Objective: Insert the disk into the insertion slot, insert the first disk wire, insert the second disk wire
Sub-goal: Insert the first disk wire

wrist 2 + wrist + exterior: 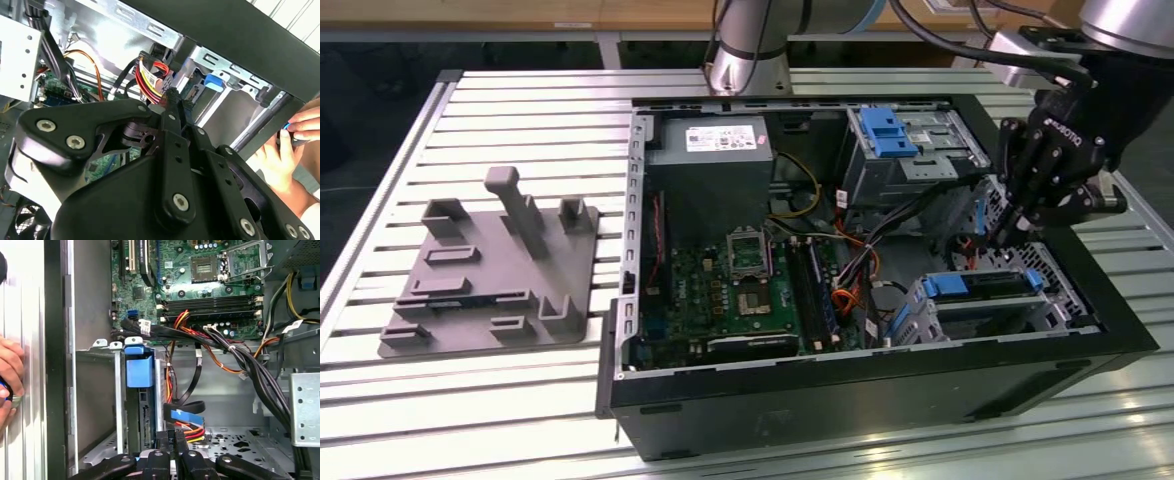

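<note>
So, quick heads up on where you're at. The disk [139, 371] looks fully home in the insertion slot [994, 320], with its blue handle sitting at the slot's mouth. I'd call that part done, which puts you on the wires.

Your end effector [173, 437] hangs just beside the slot, with its fingers drawn together and next to no gap between them. The red-and-yellow wire bundle [194, 431] sits right against them, and the blue-plugged cable [187, 417] lies just beside that. I honestly can't tell whether a plug is actually pinched in there or only touching.

Stuff I'd worry about:
- **Crooked plug:** if a plug is only half caught, it could twist as you push toward the slot. It'd then meet the disk's connector crooked, which can bend or jam it.
- **Snagged cables:** there's a whole tangle of loose cables near the slot. The fingers could easily hook the wrong one and drag it along.
- **Hand nearby:** a person's hand [10, 375] rests on the far side of the case wall [55, 390] from the slot, so any sideways swing out of there is risky.
</note>
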### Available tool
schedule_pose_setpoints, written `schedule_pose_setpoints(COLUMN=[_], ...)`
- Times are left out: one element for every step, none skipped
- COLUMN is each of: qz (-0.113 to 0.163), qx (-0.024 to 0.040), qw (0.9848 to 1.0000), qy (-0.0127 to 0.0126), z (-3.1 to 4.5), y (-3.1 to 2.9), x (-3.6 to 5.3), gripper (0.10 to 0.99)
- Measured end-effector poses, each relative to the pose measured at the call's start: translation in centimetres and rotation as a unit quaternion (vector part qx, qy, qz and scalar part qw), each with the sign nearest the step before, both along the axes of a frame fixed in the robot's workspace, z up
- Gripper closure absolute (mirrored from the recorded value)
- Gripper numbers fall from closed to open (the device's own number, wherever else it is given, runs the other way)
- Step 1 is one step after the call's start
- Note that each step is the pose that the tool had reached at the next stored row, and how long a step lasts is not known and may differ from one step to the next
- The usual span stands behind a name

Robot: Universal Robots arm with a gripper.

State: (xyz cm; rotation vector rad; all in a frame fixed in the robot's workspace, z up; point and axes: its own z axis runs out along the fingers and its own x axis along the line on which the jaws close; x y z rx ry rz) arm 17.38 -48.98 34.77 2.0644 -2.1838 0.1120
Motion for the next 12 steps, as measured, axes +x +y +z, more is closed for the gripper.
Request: schedule_pose_setpoints(qz=[0.000, 0.000, 0.000, 0.000, 0.000, 0.000, 0.001, 0.001, 0.001, 0.001, 0.002, 0.003], qx=[0.0007, 0.0025, 0.0050, 0.0083, 0.0119, 0.0155, 0.0192, 0.0227, 0.0242, 0.0250, 0.0253, 0.0254], qw=[1.0000, 1.0000, 1.0000, 1.0000, 0.9999, 0.9999, 0.9998, 0.9997, 0.9997, 0.9997, 0.9997, 0.9997], qy=[-0.0001, -0.0001, -0.0003, -0.0006, -0.0010, -0.0016, -0.0023, -0.0031, -0.0038, -0.0043, -0.0046, -0.0049], z=[0.01, 0.02, 0.01, 0.01, 0.01, 0.02, 0.01, 0.01, 0.01, 0.01, 0.01, 0.01], y=[-0.11, -0.19, -0.26, -0.34, -0.41, -0.49, -0.56, -0.64, -0.73, -0.84, -0.94, -1.02], x=[0.00, 0.00, 0.00, 0.00, 0.00, 0.00, 0.00, 0.00, 0.00, 0.00, 0.00, 0.00], gripper=[0.925, 0.925, 0.925, 0.925, 0.925, 0.925, 0.925, 0.925, 0.925, 0.925, 0.925, 0.925])
